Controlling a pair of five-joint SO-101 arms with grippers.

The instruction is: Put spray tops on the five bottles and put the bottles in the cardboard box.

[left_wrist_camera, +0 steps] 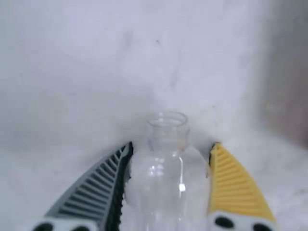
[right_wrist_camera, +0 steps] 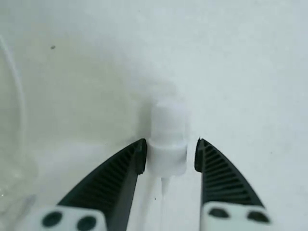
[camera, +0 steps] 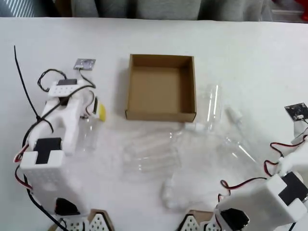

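My left gripper (left_wrist_camera: 168,154) is shut on a clear uncapped bottle (left_wrist_camera: 166,178), its grey and yellow fingers (left_wrist_camera: 231,183) pressing the shoulders and the open mouth pointing away from the camera. In the high view this bottle (camera: 87,132) lies at the left of the table beside the left arm, with the gripper (camera: 96,111) at its end. My right gripper (right_wrist_camera: 169,154) has its black fingers (right_wrist_camera: 125,178) open around a white spray top (right_wrist_camera: 167,139), whose thin tube runs back between them. The cardboard box (camera: 161,115) stands open at the middle back.
Several clear bottles lie scattered in front of the box (camera: 149,154) and to its right (camera: 211,103). Two loose white spray tops (camera: 234,113) (camera: 192,127) rest near the box's right corner. The right arm (camera: 269,197) sits at the front right edge, with wires trailing from it.
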